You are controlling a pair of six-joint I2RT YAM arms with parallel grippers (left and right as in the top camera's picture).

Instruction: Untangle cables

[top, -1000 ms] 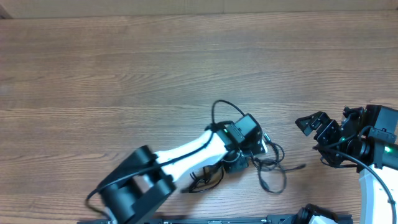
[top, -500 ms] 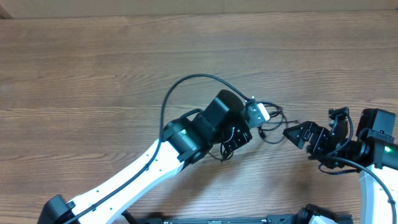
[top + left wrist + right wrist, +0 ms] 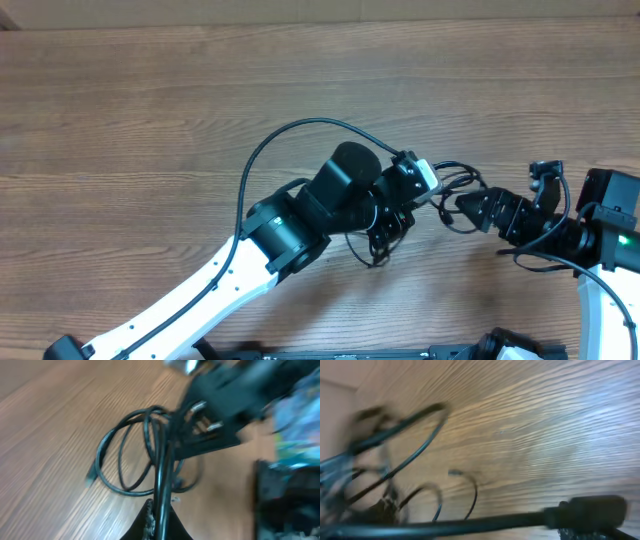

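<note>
- The left gripper point(image 3: 428, 186) is closed tight on the cables point(image 3: 452, 182). In the left wrist view a black strand point(image 3: 161, 472) runs straight down into the pinch between the fingers point(image 3: 150, 522).
- The cables are right of the desk's point(image 3: 150, 120) middle, about halfway between its far and near edges.
- Part of the bunch spreads as thin loops just past the left fingertips, toward the right edge. Another tangle hangs beneath the left wrist, toward the near edge.
- In the left wrist view two or three loops fan out to the left of the clamped strand, above the wood. Whether they touch it cannot be told.
- The right gripper point(image 3: 468, 208) has its jaws spread wide and holds nothing that can be made out. Its tips point at the loops from the right-edge side, right beside them. Contact cannot be judged.
- The right wrist view is blurred. Dark strands point(image 3: 405, 422) cross its left half, and a small plug end point(image 3: 454, 473) hangs free over the desk.
</note>
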